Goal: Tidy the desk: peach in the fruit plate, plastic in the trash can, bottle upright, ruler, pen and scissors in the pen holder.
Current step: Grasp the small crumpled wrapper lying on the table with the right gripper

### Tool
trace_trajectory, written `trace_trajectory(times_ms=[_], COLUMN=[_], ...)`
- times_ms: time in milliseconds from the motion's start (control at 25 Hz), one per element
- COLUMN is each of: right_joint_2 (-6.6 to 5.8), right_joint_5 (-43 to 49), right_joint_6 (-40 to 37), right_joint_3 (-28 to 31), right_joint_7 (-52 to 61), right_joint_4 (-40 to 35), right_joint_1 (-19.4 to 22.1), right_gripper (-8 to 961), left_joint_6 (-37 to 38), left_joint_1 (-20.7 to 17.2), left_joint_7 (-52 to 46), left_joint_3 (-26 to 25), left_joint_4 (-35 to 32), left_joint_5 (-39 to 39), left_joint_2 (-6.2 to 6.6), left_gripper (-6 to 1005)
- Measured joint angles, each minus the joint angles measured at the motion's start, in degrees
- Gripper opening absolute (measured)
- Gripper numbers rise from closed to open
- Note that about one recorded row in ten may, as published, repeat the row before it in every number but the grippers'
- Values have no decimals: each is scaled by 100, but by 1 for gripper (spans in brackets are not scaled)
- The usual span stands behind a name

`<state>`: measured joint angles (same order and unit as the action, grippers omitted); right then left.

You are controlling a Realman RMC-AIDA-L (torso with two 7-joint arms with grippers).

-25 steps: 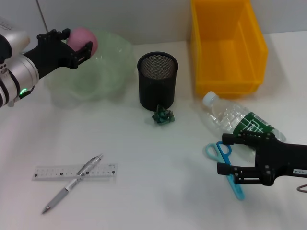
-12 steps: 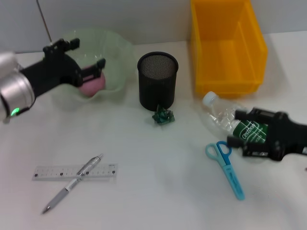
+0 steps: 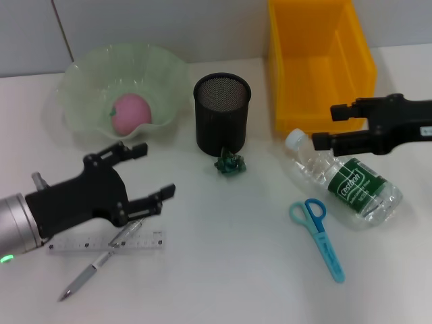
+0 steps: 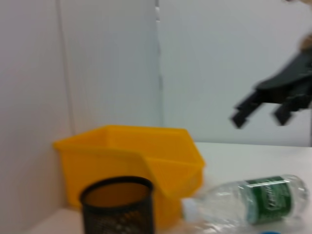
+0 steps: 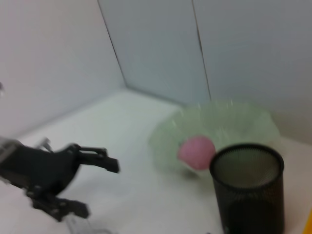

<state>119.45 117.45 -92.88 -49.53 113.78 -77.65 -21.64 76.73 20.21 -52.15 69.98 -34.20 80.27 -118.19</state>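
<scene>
Progress is judged as one step of six complete. The peach [image 3: 131, 113] lies inside the fruit plate [image 3: 81, 81].

Remaining items on the bench [image 3: 223, 270]:
- The plastic [image 3: 230, 163], a small green crumpled piece, lies just in front of the pen holder [image 3: 222, 112]; the trash can [image 3: 317, 64] appears to hold nothing.
- The bottle [image 3: 344, 179] lies on its side, cap toward the trash can.
- The ruler [image 3: 104, 242] lies flat, with the pen [image 3: 101, 259] crossed over it.
- The scissors [image 3: 318, 236] lie beside the bottle.
- No tool is seen in the pen holder.

Claw states:
- The left claw [image 3: 142, 177] is released, fingers spread, and grasps nothing. It is positioned just above the ruler and pen.
- The right claw [image 3: 325, 126] is released and empty. It is positioned above the bottle's cap end, in front of the trash can.
</scene>
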Motion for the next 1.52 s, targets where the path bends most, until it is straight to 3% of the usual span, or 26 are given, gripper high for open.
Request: trace_trajectory(times_ms=[160,200,400,520,1080,1520], right_joint_2=[-18,-36,-38,-33,-7,17], right_joint_5=[756,1211,2052,2302,2534,2369], right_joint_6=[21,-19,12,155,1961,2735], right_joint_3=[-550,-841,-1412,-1702,-2881,-3134], right_joint_7=[1016,1723,2790,3052,3617,3689], right_joint_4=[-556,-678,-692,-618,1253,2260], right_joint_1=[-278,-550,-1078,-1226,-1882,-2254], right_gripper=[817,817,817,817,816,817], left_joint_6=[233,474,759,758,148,79], left_joint_1=[131,293,528,543,733,737], left_joint_7=[-44,-47,-9,-8,-10,-10], left_joint_3=[9,12,-6,-17,55,128], left_joint_4=[251,555,982,1023,1400,1353], left_joint_5=[126,148,149,148,146,146], left_joint_2=[10,75,207,224,168,119], left_gripper=[849,849,848,849,849,848])
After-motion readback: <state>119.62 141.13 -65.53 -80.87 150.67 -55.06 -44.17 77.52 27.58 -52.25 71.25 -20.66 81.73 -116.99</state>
